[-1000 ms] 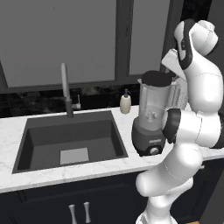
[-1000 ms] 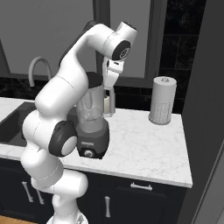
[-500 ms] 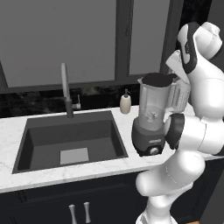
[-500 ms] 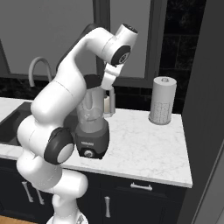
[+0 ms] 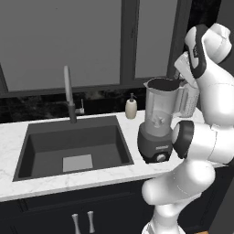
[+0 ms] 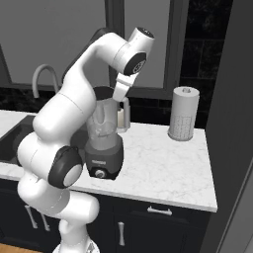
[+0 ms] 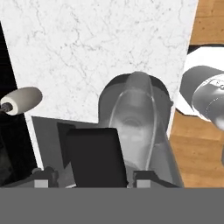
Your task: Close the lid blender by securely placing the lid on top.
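The claw (image 7: pixel 92 177) is clamped on the black lid (image 7: pixel 96 157), with the blender (image 7: pixel 138 127) jar right below it

White marble tabletop (image 6: pixel 163 168) is running along the wall, carrying all items listed. Dark sink (image 5: pixel 73 146) is sitting recessed in it, with a pale square piece (image 5: pixel 77 162) lying on the basin floor. Grey faucet (image 5: pixel 69 93) is standing upright behind the basin. Small cream soap bottle (image 5: pixel 131 107) is standing near the back wall, just right of the sink. White paper-towel roll (image 6: pixel 183 113) is standing upright toward the right end. Dark cabinet fronts with pale handles (image 6: pixel 160 211) are showing below; dark window panes (image 5: pixel 68 41) are rising above.
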Motion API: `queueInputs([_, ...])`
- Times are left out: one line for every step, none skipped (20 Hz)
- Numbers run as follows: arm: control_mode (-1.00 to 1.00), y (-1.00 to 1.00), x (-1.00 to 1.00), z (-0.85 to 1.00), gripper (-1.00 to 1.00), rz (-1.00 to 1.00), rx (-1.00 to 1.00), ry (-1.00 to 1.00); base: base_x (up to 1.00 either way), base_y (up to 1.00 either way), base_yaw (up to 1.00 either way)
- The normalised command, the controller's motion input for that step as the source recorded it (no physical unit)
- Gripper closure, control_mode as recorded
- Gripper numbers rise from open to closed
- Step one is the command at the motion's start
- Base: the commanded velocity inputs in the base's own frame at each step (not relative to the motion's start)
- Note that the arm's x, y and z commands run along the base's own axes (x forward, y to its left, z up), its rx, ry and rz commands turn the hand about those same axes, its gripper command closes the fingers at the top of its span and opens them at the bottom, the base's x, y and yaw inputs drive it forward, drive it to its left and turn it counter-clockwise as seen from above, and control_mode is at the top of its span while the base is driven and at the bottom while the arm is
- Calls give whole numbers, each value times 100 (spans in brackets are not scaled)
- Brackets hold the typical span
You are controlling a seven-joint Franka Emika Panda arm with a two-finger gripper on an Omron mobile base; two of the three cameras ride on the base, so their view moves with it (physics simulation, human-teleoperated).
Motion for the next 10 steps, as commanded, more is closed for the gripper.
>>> queueInputs([-100,0,0,0,-100,0,0,-4,0,0,0])
queueInputs([-100,0,0,0,-100,0,0,-4,0,0,0])
queueInputs([-100,0,-2,0,-100,0,1,-5,0,0,0])
queueInputs([-100,0,-5,0,-100,0,0,-6,0,0,0])
queueInputs([-100,0,-7,2,-100,0,0,-9,0,0,0])
queueInputs([-100,0,-6,7,-100,0,0,-9,0,0,0])
queueInputs([-100,0,-10,15,-100,0,0,-10,0,0,0])
queueInputs([-100,0,-11,18,-100,0,0,-10,0,0,0])
queueInputs([-100,0,-15,25,-100,0,0,-13,0,0,0])
queueInputs([-100,0,-19,24,-100,0,0,-13,0,0,0])
